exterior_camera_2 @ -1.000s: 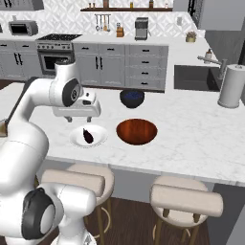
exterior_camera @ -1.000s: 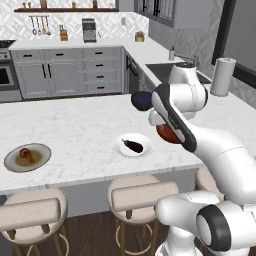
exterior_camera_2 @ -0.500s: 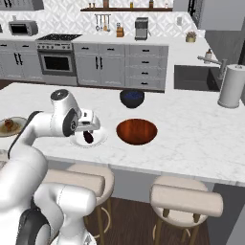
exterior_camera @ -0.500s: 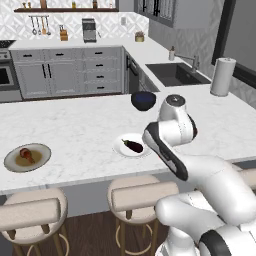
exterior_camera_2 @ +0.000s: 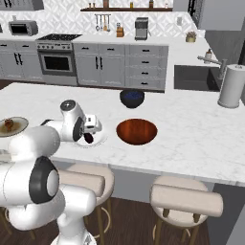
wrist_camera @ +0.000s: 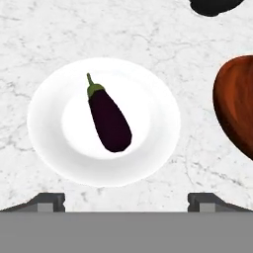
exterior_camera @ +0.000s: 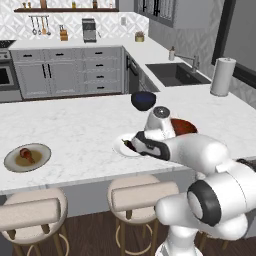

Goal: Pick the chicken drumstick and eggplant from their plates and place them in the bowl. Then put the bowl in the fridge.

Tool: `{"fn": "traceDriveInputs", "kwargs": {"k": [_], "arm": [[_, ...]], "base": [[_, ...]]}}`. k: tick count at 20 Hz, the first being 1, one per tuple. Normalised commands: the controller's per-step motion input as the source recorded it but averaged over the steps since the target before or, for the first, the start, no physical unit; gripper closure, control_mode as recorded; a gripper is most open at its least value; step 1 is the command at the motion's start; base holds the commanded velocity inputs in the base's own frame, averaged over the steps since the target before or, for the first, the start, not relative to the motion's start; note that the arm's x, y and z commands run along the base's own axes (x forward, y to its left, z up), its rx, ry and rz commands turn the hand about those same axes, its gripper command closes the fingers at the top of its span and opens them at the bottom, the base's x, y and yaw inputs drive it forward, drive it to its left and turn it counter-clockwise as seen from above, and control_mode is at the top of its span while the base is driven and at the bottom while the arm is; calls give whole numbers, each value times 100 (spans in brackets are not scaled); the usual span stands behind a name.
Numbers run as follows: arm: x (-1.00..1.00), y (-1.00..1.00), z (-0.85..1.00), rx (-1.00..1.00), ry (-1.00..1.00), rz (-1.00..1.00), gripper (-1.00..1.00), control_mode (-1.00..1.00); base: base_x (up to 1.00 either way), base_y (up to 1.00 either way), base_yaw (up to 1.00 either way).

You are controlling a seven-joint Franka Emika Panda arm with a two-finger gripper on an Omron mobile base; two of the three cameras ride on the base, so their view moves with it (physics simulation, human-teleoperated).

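gripper [wrist_camera: 126,198] spread wide, empty, above the white plate [wrist_camera: 47,138]; eggplant [wrist_camera: 108,118] lies slanted at frame centre. drop straight, close across its fat middle.

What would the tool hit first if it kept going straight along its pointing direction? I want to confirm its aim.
Probably the eggplant on the white plate, which lie straight ahead of the open tool. Depth is unclear, so it might touch the plate beside it instead.
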Motion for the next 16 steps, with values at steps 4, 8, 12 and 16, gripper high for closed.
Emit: {"fn": "traceDriveInputs", "kwargs": {"k": [4, 8, 12, 16], "arm": [[100, 13, -4, 0, 26, 8, -100, -100], [96, 35, -36, 0, 8, 4, -100, -100], [79, 39, -63, 0, 0, 2, -100, -100], [28, 28, -81, 0, 0, 0, -100, -100]], "base": [[0, 0, 0], [0, 0, 0], [0, 0, 0], [0, 0, 0]]}}
